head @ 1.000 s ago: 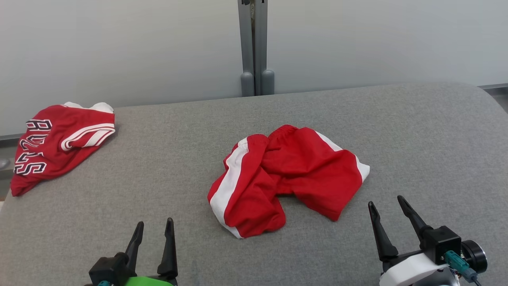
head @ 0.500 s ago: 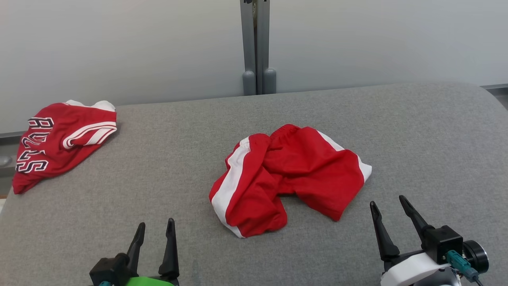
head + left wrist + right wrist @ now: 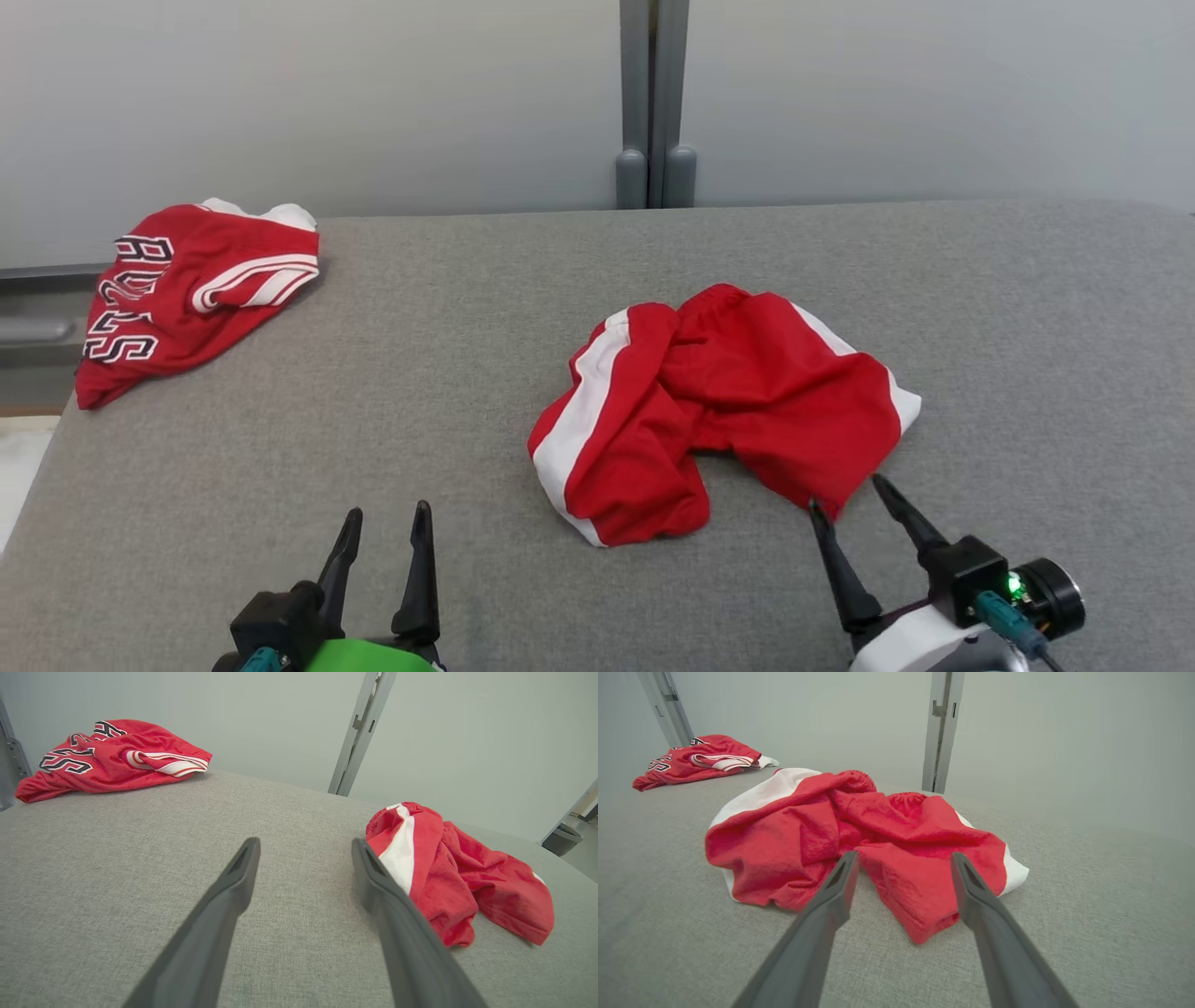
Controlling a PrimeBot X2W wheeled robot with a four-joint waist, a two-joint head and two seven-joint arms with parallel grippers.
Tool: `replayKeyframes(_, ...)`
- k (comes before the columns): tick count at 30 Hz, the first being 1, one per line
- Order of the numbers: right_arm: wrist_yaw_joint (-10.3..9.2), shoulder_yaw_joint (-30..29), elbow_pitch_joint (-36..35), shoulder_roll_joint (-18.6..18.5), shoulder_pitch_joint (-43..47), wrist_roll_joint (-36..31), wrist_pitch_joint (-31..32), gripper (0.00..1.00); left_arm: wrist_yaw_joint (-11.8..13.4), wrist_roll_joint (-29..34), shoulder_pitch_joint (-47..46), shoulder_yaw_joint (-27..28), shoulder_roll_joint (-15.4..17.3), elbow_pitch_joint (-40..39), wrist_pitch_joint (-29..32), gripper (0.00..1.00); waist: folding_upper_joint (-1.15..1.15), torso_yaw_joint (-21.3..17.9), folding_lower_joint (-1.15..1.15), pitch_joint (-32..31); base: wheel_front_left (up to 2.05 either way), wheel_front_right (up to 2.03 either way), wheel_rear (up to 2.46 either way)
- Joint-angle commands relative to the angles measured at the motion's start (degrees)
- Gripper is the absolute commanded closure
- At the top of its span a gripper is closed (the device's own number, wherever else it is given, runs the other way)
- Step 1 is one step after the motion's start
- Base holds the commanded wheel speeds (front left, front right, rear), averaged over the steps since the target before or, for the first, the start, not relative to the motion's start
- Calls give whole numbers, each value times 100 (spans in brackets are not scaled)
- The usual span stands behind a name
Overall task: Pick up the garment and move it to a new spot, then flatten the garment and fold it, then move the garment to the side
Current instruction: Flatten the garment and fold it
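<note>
The garment (image 3: 747, 392) is a pair of red shorts with white side stripes, lying crumpled near the middle of the grey padded table (image 3: 420, 355). My right gripper (image 3: 845, 492) is open at the lower right, its fingertips at the shorts' near right corner. In the right wrist view the open right gripper (image 3: 904, 855) frames a red fold of the garment (image 3: 878, 826). My left gripper (image 3: 387, 509) stands open at the lower left, apart from the cloth. In the left wrist view the left gripper (image 3: 304, 841) is over bare table, with the garment (image 3: 448, 868) to its right.
A second red garment, a jersey (image 3: 187, 289) with dark lettering, lies bunched at the table's far left corner, also seen as the jersey (image 3: 112, 756) and the jersey (image 3: 700, 760). A grey post (image 3: 653, 103) stands behind the table against a pale wall.
The head camera has turned, shifting the whole picture to the right. The right gripper has come nearer the shorts, its tips now at their near corner. Both grippers stay open.
</note>
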Motion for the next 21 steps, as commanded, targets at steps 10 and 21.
replayKeyframes(10,-8,735,1336,-22,-757,-398,-6,0,58,-179,-203,-196,6,-15,-4,0,0,1072,0,294,0,0,0)
replayKeyframes(21,-8,758,2834,-28,-1531,-981,-6,0,113,-291,-365,-268,5,-62,-4,0,0,1688,0,693,0,0,0)
